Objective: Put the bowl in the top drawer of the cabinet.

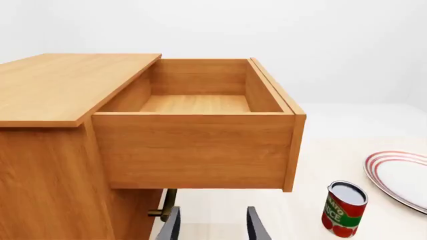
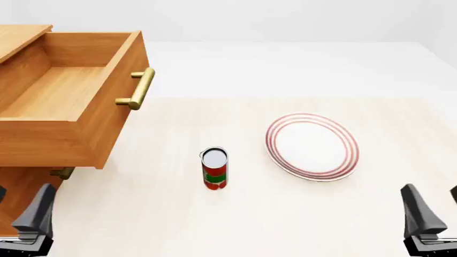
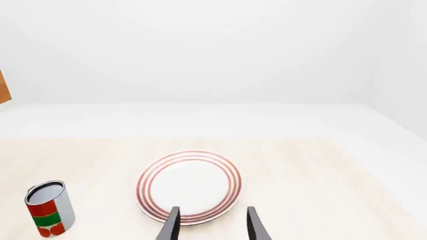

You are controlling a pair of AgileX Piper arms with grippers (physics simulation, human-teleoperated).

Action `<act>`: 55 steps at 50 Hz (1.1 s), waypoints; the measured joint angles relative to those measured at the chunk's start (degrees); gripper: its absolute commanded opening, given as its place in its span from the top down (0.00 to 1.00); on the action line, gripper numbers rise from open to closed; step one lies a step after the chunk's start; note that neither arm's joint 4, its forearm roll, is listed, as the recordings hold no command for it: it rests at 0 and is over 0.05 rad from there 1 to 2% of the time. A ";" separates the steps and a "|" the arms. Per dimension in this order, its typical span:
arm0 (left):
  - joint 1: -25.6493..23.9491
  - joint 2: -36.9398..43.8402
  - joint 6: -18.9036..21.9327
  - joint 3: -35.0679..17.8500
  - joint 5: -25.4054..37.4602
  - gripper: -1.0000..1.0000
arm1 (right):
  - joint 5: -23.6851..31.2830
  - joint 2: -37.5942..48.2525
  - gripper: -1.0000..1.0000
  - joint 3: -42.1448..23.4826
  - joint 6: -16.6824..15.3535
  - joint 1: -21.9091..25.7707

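Note:
The bowl is out of view in all three frames. The cabinet [image 2: 18, 37] stands at the far left, and its top drawer [image 2: 71, 91] is pulled out wide with the brass bar handle [image 2: 139, 88] on its front. The drawer's wooden floor [image 1: 193, 103] shows bare. My left gripper [image 2: 18, 206] hangs open and holds nothing, low at the near left beside the cabinet's base. In the left wrist view that gripper [image 1: 213, 227] points at the drawer's side wall [image 1: 193, 150]. My right gripper [image 2: 437, 206] is open with nothing in it at the near right, and in the right wrist view it [image 3: 213, 226] sits just short of the plate.
A flat white plate with red rings [image 2: 312, 145] lies right of centre on the table. A red and green tomato can [image 2: 214, 168] stands upright between the plate and the cabinet. The lower drawer's small brass handle [image 2: 63, 172] sticks out under the top drawer.

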 measured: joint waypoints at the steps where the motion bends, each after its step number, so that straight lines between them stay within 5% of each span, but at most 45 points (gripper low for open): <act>1: 0.00 0.02 -0.01 -0.02 -0.01 0.00 | 0.00 0.02 0.00 -0.01 0.00 0.00; 40: -2.28 0.13 -1.55 -1.49 1.67 0.00 | -0.10 0.29 0.00 -0.14 -0.01 0.00; 55: -7.08 -0.06 -3.74 -8.12 9.15 0.00 | -0.15 0.37 0.00 -0.17 0.01 0.01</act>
